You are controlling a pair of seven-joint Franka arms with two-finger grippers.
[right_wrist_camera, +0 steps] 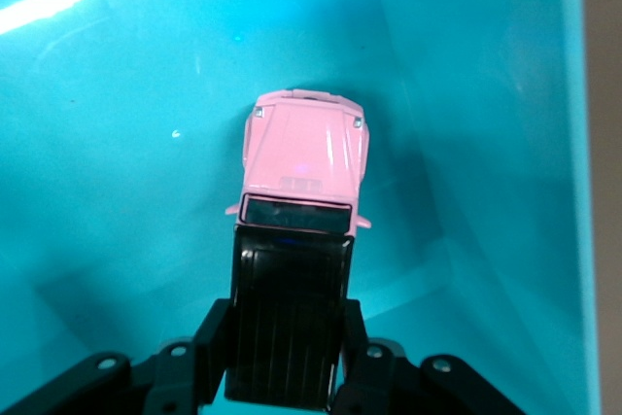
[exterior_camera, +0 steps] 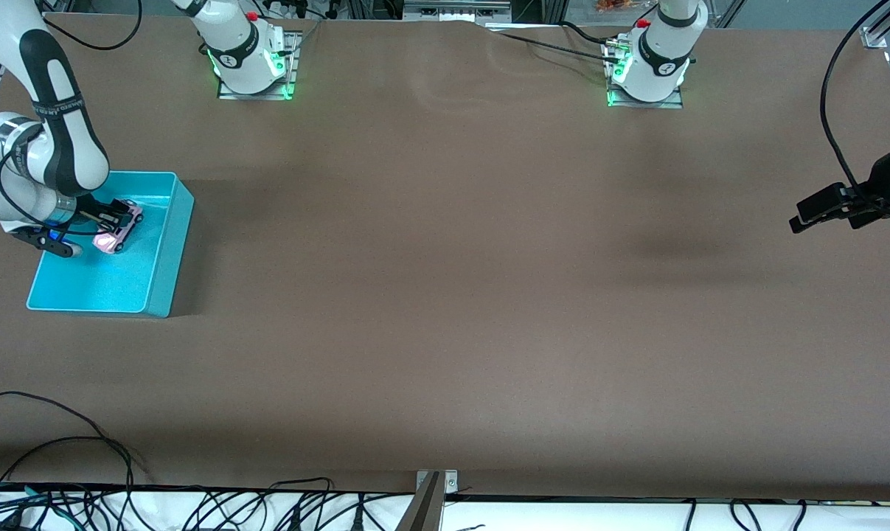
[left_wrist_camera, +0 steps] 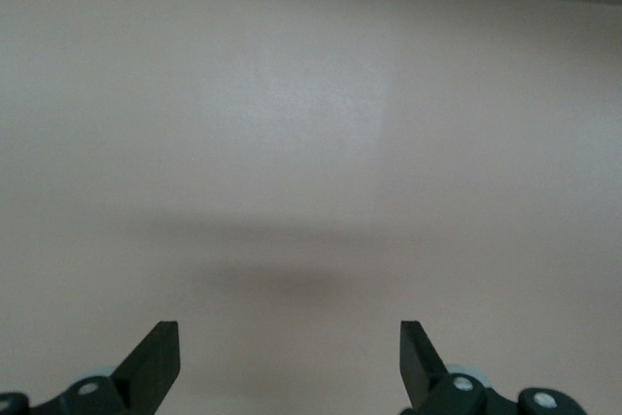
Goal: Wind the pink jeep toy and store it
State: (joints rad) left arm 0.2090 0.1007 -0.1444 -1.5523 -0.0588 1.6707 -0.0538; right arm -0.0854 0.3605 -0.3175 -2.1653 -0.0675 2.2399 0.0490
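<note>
The pink jeep toy (exterior_camera: 122,228) has a pale pink body and a black roof; it hangs inside the turquoise bin (exterior_camera: 166,258) at the right arm's end of the table. My right gripper (exterior_camera: 111,217) is shut on its black roofed rear. In the right wrist view the pink jeep toy (right_wrist_camera: 303,177) points its hood away from the fingers (right_wrist_camera: 212,347), over the bin's floor (right_wrist_camera: 117,172). My left gripper (exterior_camera: 821,214) waits in the air at the left arm's end of the table. In the left wrist view its fingertips (left_wrist_camera: 155,357) stand wide apart, and the left gripper (left_wrist_camera: 290,352) is open with nothing between them.
Brown table cloth (exterior_camera: 445,280) covers the table. Cables (exterior_camera: 157,505) lie along the table edge nearest the front camera. A black cable (exterior_camera: 828,96) hangs down to the left arm.
</note>
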